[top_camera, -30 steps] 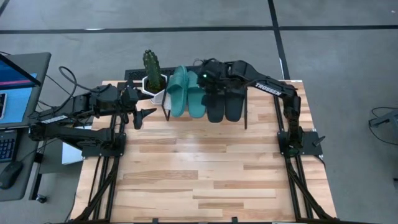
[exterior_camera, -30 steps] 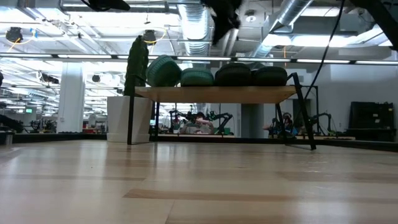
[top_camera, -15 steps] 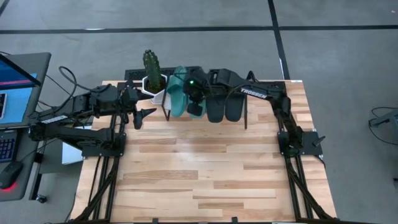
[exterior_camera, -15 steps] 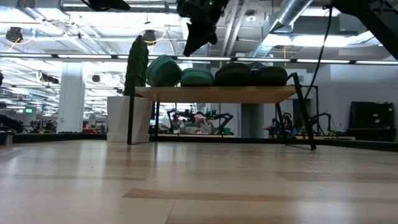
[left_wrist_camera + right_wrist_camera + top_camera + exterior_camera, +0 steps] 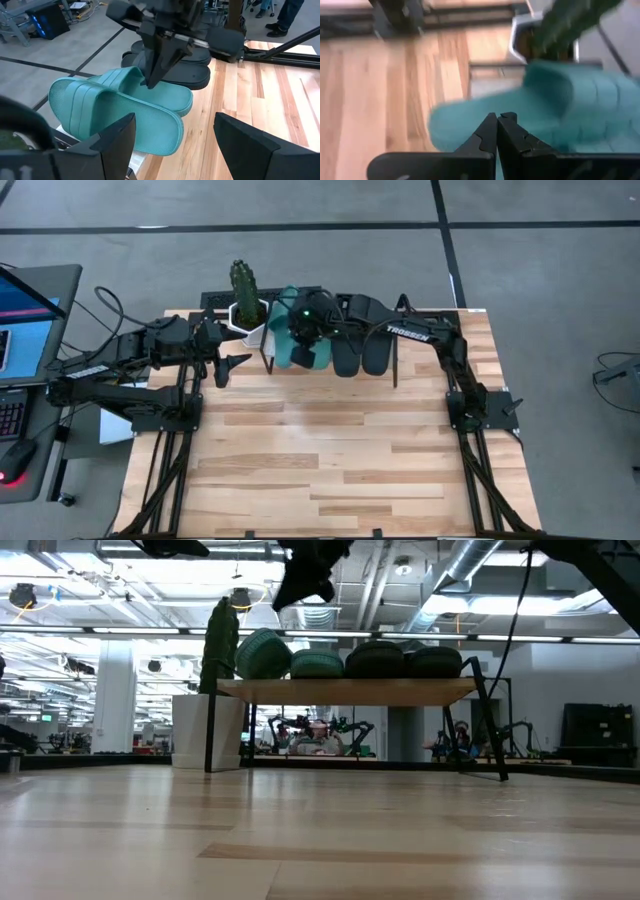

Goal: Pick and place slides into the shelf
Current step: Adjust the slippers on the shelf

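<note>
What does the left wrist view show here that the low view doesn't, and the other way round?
Only the left wrist view: the left gripper open, and the right gripper's shut tips hanging over the teal slides. Only the low view: the shelf's legs, the cactus and its white pot beside it. Both: teal and black slides lined up on the shelf.

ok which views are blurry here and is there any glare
Right wrist view: motion-smeared, the teal slide and cactus soft beyond the shut right gripper. Left wrist view: sharp. Low view: bright ceiling lights behind, the shelf backlit. High view: even, no glare.
</note>
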Controlling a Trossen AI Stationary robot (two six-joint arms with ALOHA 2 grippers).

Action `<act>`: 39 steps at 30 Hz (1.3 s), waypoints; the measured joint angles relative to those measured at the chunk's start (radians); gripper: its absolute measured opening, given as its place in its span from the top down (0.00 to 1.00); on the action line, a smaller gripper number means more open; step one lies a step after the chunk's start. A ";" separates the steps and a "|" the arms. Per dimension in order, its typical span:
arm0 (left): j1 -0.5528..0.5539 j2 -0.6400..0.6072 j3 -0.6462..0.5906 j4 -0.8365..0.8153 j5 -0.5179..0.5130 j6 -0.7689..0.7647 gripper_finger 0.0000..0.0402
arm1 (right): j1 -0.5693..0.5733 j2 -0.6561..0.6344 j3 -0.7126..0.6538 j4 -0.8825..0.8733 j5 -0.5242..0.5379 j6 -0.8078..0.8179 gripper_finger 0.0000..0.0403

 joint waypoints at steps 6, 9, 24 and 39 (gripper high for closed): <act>0.000 0.000 0.000 0.000 0.000 0.022 0.36 | 0.036 0.000 0.033 0.067 0.014 -0.005 1.00; 0.000 0.000 0.000 -0.007 0.000 0.085 0.36 | 0.044 -0.004 0.035 0.051 0.091 -0.018 0.98; 0.054 0.213 -0.007 0.015 -0.289 0.312 0.36 | 0.055 -0.262 0.034 -0.514 0.735 0.167 0.95; 0.093 0.419 -0.006 0.039 -0.317 0.423 0.36 | 0.087 -0.494 0.034 -0.602 0.734 0.188 0.86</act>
